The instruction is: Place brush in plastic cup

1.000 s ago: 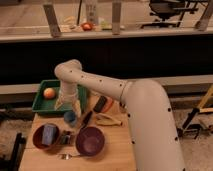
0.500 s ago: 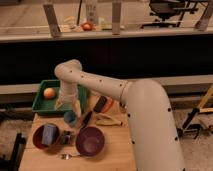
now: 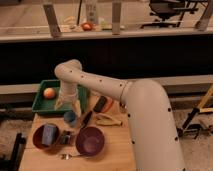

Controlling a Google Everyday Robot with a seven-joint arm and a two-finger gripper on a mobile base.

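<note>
One gripper [image 3: 68,105], fingers spread apart, hangs just above the light-blue plastic cup [image 3: 70,118] on the wooden table [image 3: 116,146], beside the green tray [image 3: 39,98].

One high camera looks down the arm [image 3: 102,86] to the hand [image 3: 68,106] above the table [image 3: 119,150].

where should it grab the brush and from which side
Take the brush on its slim dark handle, the end nearest the plastic cup, coming straight down from above: it lies flat and slanted on the table, so closing across the handle looks easiest. The open tool hangs above the cup, beside that end.
</note>
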